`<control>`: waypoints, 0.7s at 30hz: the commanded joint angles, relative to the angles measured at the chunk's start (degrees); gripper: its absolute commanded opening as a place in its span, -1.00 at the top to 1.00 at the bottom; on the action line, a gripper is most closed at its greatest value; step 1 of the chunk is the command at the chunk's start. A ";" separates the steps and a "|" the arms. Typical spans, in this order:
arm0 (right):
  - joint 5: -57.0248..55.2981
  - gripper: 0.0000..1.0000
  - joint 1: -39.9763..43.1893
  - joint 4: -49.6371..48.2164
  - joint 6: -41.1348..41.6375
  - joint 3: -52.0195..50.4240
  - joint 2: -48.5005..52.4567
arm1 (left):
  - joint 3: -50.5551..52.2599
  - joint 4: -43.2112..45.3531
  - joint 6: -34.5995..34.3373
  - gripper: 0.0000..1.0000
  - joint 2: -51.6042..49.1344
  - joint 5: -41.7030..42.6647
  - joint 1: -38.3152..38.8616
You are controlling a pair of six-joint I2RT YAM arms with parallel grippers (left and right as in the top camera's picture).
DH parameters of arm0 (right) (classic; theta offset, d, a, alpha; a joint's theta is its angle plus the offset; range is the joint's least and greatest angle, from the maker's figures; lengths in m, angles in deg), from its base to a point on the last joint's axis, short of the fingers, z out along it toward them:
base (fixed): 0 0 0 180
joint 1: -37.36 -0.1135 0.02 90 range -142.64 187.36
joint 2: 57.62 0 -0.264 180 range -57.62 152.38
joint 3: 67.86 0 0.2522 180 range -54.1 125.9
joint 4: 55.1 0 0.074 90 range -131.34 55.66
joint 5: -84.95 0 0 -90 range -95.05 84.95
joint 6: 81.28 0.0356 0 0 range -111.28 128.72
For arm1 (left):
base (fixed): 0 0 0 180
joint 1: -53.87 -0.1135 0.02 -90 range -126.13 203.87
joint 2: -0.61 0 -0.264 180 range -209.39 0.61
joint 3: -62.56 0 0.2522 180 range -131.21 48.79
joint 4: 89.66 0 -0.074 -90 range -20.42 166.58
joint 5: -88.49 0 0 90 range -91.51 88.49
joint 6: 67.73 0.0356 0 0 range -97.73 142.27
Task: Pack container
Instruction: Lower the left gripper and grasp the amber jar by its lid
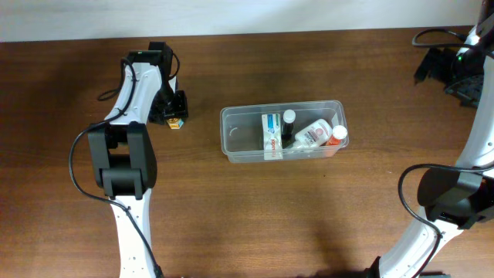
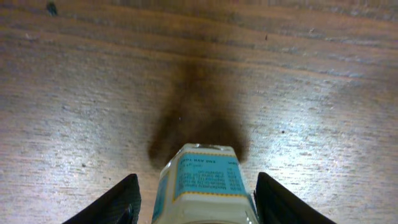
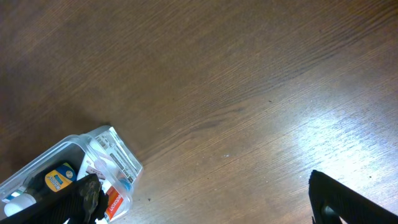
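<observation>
The container (image 1: 231,116), a clear rectangular tub, stands at the table's middle and holds a white and teal box (image 1: 271,133), a white-capped dark bottle (image 1: 288,123) and a white bottle with a red label (image 1: 312,134). My left gripper (image 1: 174,114) is low over the table, left of the tub. In the left wrist view its fingers (image 2: 196,199) stand either side of a small bottle with a teal label (image 2: 205,183), with a gap at the left finger. My right gripper (image 1: 455,66) is wide open and empty at the far right; its view shows a corner of the tub (image 3: 118,155).
Bare wooden tabletop (image 1: 255,216) surrounds the tub. The left arm's base (image 1: 127,166) stands at the front left, the right arm's base (image 1: 451,197) at the front right. Cables (image 1: 432,35) lie at the back right corner.
</observation>
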 commanded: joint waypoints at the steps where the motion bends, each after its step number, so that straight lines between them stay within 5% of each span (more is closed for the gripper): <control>1: -0.11 -0.97 0.31 0.28 0.48 -0.04 -1.18 | 0.33 0.59 -0.02 -0.20 0.76 -0.61 0.11; 21: -0.11 -0.97 0.31 0.28 0.48 -0.04 -1.18 | 0.33 -0.46 -0.04 -0.05 0.76 -0.61 0.22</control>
